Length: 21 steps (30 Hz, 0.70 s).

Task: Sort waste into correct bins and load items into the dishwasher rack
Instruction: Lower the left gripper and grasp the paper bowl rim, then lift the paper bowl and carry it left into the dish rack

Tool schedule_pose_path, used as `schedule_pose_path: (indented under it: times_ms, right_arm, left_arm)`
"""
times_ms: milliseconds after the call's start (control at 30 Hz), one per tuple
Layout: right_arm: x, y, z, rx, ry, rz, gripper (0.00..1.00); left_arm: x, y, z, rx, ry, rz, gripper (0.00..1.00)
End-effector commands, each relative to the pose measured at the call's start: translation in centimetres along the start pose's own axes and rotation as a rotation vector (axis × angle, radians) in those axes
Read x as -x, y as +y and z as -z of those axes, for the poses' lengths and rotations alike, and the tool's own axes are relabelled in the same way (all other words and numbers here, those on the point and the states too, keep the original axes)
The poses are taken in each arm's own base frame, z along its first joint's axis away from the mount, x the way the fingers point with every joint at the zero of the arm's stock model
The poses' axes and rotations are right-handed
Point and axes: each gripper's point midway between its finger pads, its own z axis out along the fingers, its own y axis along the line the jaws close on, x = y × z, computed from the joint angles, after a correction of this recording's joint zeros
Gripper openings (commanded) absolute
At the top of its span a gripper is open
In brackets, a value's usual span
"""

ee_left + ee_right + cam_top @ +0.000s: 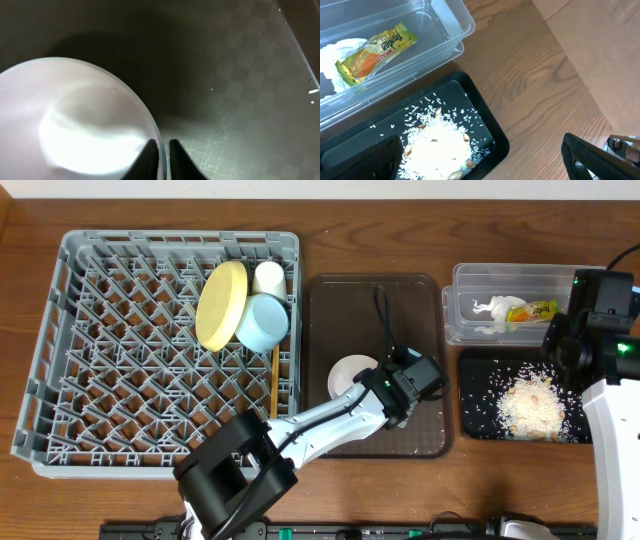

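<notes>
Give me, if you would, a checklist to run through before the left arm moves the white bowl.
1. Fingers of the left gripper straddle the rim of the white bowl: ok.
2. Bowl empty: cannot tell, glare inside.
3. Free pegs in the dishwasher rack: ok.
4. The right gripper is open, empty, over the black tray, away from the rack: ok.
5. Napkin and wrapper in the clear tub: ok.
</notes>
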Motion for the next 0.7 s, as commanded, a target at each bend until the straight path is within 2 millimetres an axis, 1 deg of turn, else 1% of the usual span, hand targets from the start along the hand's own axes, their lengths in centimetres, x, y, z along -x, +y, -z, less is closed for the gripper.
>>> schedule_pose_path:
  times_ms: [0, 67, 167, 233, 300, 400, 433, 533, 600, 667]
  right_arm:
    - [0.3, -0.9, 0.3, -0.027, -0.015, -0.018, 0.99]
    - [0.3, -0.9, 0.3, -0.027, -0.015, -0.018, 0.99]
    - [0.3, -0.9, 0.3, -0.027, -0.015, -0.018, 0.99]
    - [0.3, -0.9, 0.3, -0.027, -0.015, -0.018, 0.99]
    - [0.3, -0.9, 0.3, -0.027, -0.015, -0.018, 0.99]
    - [0.3, -0.9, 0.3, -0.027, -0.015, -0.018, 0.99]
    - [0.3, -0.9, 0.3, -0.027, -0.015, -0.018, 0.99]
    - [0.3, -0.9, 0.3, -0.027, -0.015, -0.018, 0.99]
    - [0.3, -0.9, 0.3, -0.027, -0.015, -0.018, 0.99]
    - [0.3, -0.9, 0.3, -0.027, -0.015, -0.018, 0.99]
  left_arm:
    - [-0.7, 0.3, -0.7, 0.024, 0.017, -0.009, 0.09]
    - [-0.7, 0.3, -0.7, 0.024, 0.017, -0.010, 0.06]
    - [-0.6, 0.3, -0.6, 0.021, 0.014, -0.019, 0.06]
    - [-0.2, 0.2, 0.0, 0.013, -0.002, -0.043, 0.06]
    - [0.7, 0.1, 1.2, -0.001, -0.030, -0.037, 0.06]
    - [2.2, -0.2, 3.9, -0.043, -0.093, -0.021, 0.06]
    - [2.8, -0.2, 5.1, -0.056, -0.120, -0.014, 0.06]
    - [3.8, 0.3, 8.3, -0.094, -0.176, 0.008, 0.06]
    - [4.1, 0.2, 10.6, -0.176, -0.187, 0.029, 0.06]
    - [4.4, 0.2, 13.2, -0.304, -0.189, 0.059, 0.06]
